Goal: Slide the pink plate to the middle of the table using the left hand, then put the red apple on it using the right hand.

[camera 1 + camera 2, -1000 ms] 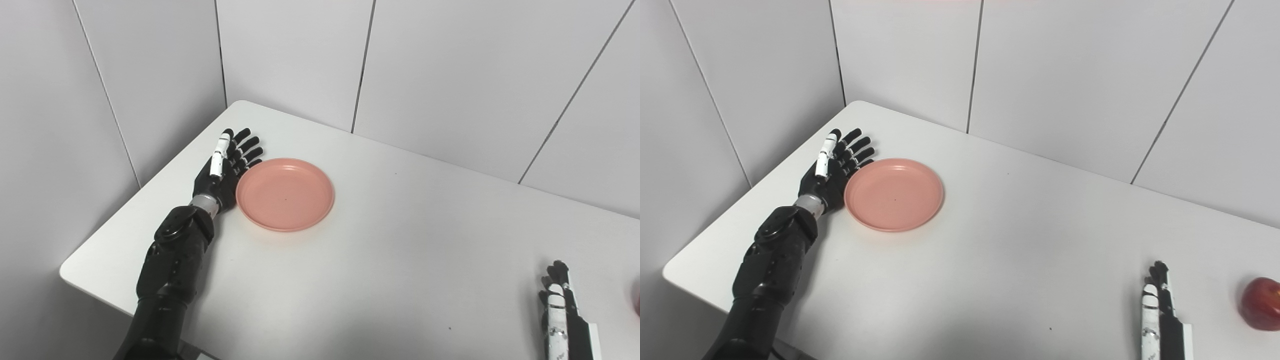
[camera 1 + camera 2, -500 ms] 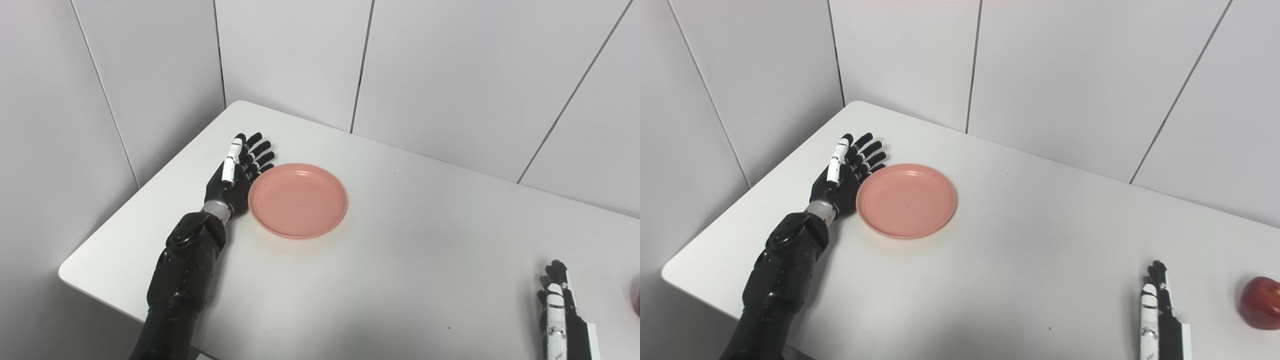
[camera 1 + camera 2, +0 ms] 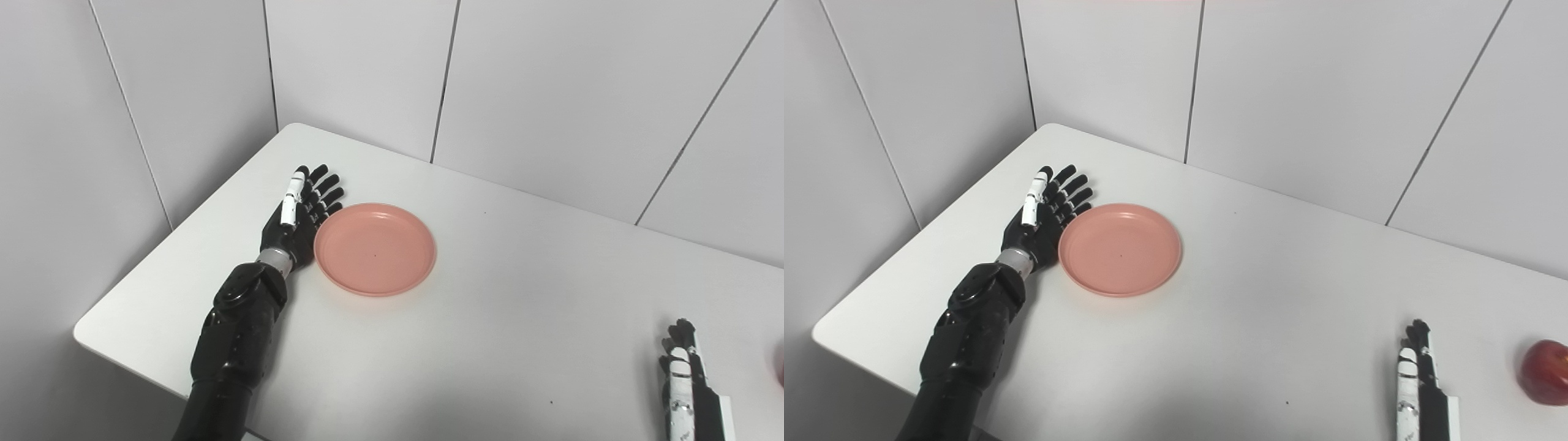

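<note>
The pink plate (image 3: 375,249) lies flat on the white table (image 3: 490,318), left of the middle. My left hand (image 3: 300,214) is open, fingers straight and on edge, its palm against the plate's left rim. The red apple (image 3: 1545,372) sits at the table's right side, showing mostly, though not whole, only in the right eye view. My right hand (image 3: 1418,386) rests at the bottom right, left of the apple and apart from it, fingers straight and empty.
Grey panelled walls (image 3: 551,92) stand close behind the table and along its left side. The table's near left corner (image 3: 82,334) is rounded, with a drop beyond it.
My left hand has pushed the plate to the right, toward the table's middle. The right hand and the apple have not moved.
</note>
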Robot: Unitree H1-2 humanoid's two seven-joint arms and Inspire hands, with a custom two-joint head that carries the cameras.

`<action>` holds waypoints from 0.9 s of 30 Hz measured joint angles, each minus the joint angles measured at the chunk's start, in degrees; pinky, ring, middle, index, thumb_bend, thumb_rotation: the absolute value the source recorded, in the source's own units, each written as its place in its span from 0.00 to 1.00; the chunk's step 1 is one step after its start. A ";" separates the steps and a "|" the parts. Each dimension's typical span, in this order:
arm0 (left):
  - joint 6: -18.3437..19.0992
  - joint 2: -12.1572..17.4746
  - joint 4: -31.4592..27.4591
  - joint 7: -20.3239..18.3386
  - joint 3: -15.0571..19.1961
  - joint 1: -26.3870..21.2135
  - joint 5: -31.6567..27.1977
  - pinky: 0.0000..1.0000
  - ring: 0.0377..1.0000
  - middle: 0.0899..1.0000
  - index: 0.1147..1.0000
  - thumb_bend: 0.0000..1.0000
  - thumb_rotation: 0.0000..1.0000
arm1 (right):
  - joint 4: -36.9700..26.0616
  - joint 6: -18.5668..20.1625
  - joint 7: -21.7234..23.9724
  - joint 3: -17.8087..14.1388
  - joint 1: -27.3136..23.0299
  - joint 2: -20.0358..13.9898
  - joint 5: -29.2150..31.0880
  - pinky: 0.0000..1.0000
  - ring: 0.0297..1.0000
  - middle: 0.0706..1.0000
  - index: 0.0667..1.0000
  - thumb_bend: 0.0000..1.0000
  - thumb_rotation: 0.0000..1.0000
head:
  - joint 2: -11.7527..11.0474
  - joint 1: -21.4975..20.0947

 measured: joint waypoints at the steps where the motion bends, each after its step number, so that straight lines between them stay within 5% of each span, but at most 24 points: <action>1: 0.00 -0.08 0.00 -0.05 -0.05 0.00 -0.01 0.96 0.92 0.92 0.90 0.31 1.00 | 0.00 0.00 0.01 0.01 0.00 0.01 0.01 1.00 0.98 0.97 0.97 0.11 1.00 | 0.00 0.00; 27: 0.14 -3.91 -2.37 -0.01 -2.52 0.82 -0.03 0.94 0.91 0.91 0.90 0.37 1.00 | 0.06 -0.02 -0.14 0.04 -0.02 0.44 -0.92 0.99 0.97 0.96 0.96 0.14 1.00 | 1.05 -2.20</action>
